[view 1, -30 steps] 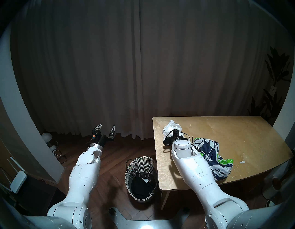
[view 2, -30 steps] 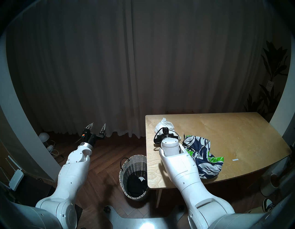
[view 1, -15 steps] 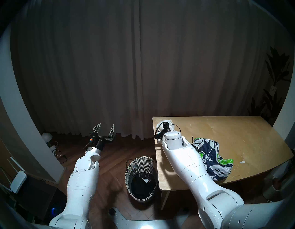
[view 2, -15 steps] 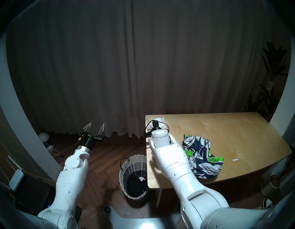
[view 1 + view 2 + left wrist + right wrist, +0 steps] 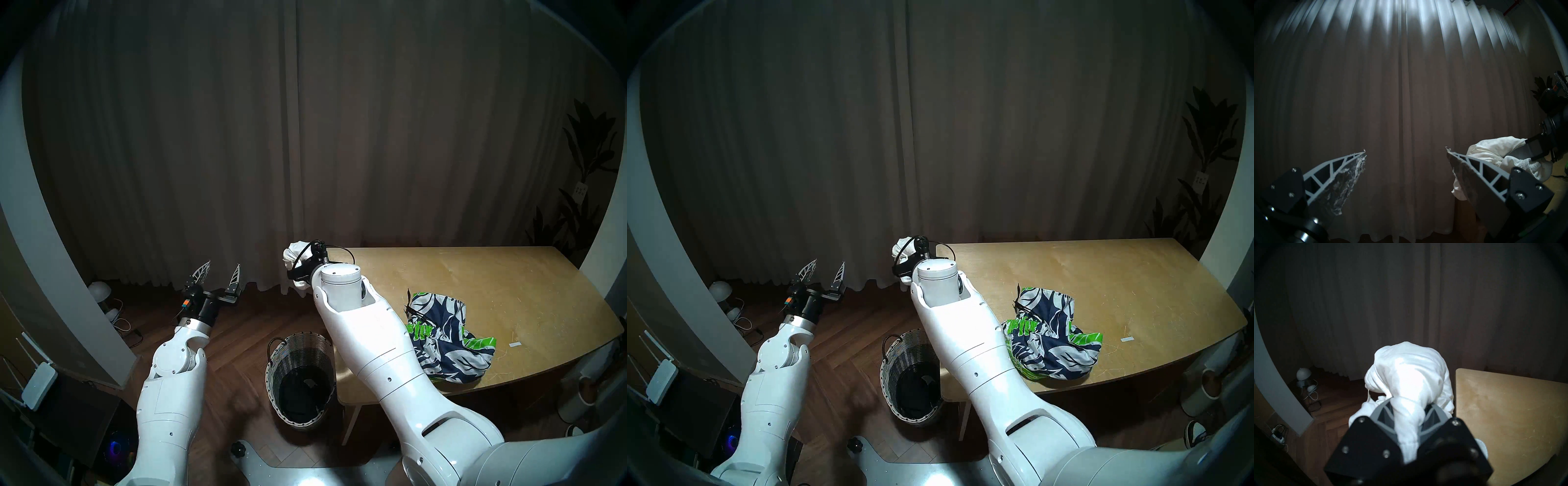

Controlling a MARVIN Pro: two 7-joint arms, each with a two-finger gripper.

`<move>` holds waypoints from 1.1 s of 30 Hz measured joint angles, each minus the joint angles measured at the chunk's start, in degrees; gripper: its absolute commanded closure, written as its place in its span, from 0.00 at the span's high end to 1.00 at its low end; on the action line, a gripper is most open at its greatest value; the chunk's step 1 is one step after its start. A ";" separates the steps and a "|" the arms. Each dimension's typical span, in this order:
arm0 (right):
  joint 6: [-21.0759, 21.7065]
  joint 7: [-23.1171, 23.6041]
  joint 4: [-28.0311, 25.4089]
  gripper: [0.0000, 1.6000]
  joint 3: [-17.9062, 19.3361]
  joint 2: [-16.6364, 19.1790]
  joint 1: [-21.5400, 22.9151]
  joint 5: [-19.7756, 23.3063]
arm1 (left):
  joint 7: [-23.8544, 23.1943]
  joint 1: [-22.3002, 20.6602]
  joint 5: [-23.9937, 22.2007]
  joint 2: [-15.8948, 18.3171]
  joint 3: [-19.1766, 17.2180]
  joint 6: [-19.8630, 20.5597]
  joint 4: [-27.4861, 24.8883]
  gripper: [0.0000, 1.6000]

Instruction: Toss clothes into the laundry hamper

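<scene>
My right gripper [image 5: 300, 263] is shut on the white garment [image 5: 294, 254] and holds it in the air just past the table's far left corner; the bundle fills the right wrist view [image 5: 1407, 378] and shows in the left wrist view [image 5: 1491, 152]. The striped woven hamper [image 5: 288, 349] stands on the floor by the table's left edge, nearer me than the gripper, with the black garment [image 5: 298, 393] inside. The navy-and-white leaf-print garment [image 5: 448, 332] lies on the table [image 5: 526, 288]. My left gripper [image 5: 222, 271] is open and empty above the floor, left of the hamper.
A curtain [image 5: 305, 135] hangs close behind. A small lamp and cables [image 5: 101, 292] sit on the floor at the far left. A router [image 5: 37, 380] stands at the left edge. A white bin [image 5: 576, 397] and a plant [image 5: 583, 169] are at the right.
My right gripper has lifted the white garment off the table and carried it left, past the table's far left corner. My left arm has drawn back slightly, still open.
</scene>
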 measured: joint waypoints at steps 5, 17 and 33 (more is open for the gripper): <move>4.18 -1.40 -3.63 0.00 -2.57 1.21 -3.47 1.27 | -0.21 2.31 -0.57 -0.39 -0.39 2.77 -3.80 1.00; 7.84 -9.73 -6.28 0.00 -10.27 3.90 -8.88 4.18 | 1.11 7.20 -0.84 -1.25 -1.19 13.13 -12.88 1.00; 1.72 -13.21 14.02 0.00 -15.02 0.29 -2.58 6.62 | 4.03 10.55 1.40 -2.17 -1.40 21.25 -19.42 1.00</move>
